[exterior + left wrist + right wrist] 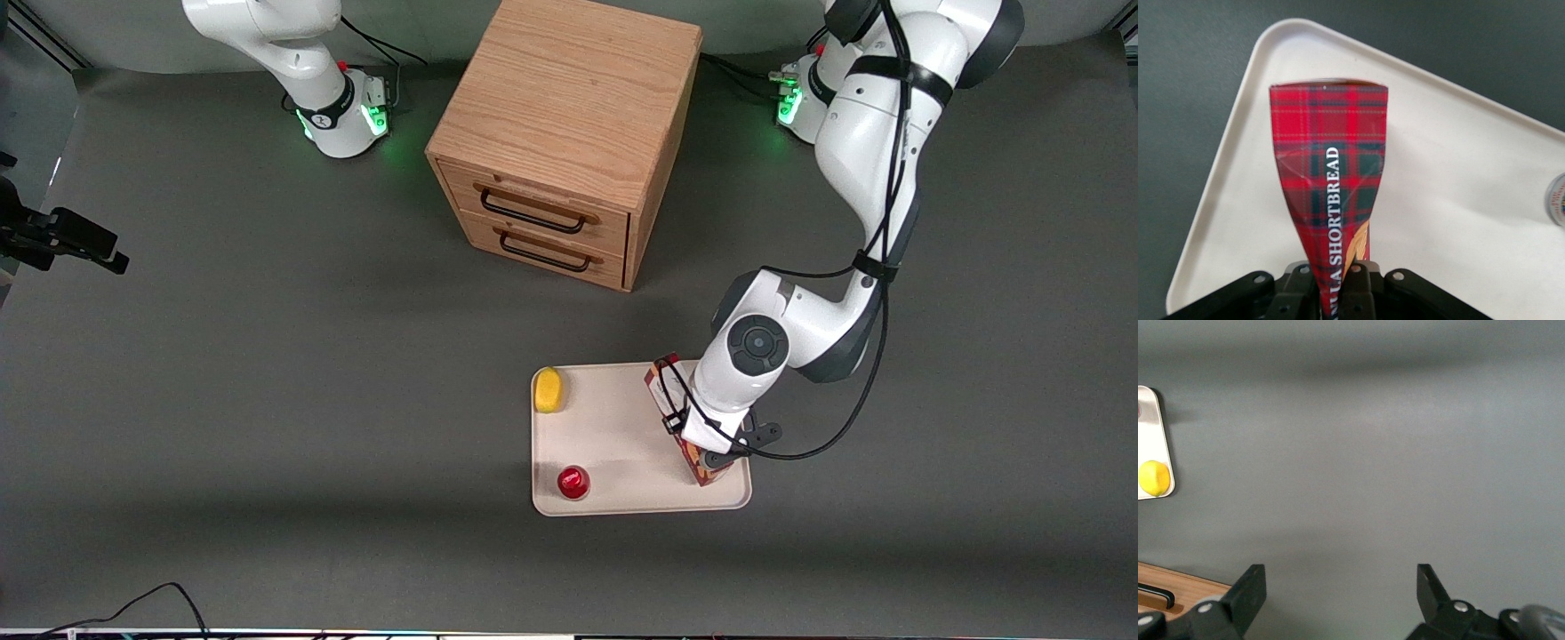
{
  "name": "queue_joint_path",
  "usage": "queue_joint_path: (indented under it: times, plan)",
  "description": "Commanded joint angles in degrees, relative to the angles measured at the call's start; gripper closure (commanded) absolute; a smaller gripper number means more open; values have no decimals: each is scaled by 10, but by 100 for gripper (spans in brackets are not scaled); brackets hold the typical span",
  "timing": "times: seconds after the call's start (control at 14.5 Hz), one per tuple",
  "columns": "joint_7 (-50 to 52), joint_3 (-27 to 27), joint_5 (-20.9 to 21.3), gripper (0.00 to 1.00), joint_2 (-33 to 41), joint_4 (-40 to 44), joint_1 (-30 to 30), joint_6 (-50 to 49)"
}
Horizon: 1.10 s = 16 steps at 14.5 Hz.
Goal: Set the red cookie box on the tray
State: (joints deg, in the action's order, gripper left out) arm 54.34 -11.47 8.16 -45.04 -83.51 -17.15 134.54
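The red cookie box [692, 452] is a slim red plaid carton. It lies over the cream-white tray [622, 444], along the tray's edge toward the working arm's end of the table. My left gripper [702, 440] is right above it and shut on it. In the left wrist view the fingers [1365, 287] pinch the box [1331, 180] around its middle, and the box reaches out over the tray [1451, 200]. Whether the box rests on the tray or hangs just above it cannot be told.
On the tray sit a yellow lemon-like object [548, 390] and a small round red object [573, 482]. A wooden two-drawer cabinet [560, 142] stands farther from the front camera than the tray.
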Motion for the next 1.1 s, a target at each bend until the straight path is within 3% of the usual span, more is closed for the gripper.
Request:
queue_joint_path:
  times: [0.0,0.14,0.21,0.28,0.41,0.83,1.03]
  plan:
    - [16,2,17,100,-6,-6,-3,25]
    - [11,2,17,100,-8,-10,-1,33]
    - [9,2,17,79,-9,-10,0,32]
    - [9,2,17,38,-9,-6,1,29]
    - [9,3,17,0,-4,4,2,2]
    - [3,-21,-10,0,28,151,5,-325]
    - [-106,-23,-34,0,115,136,30,-431]
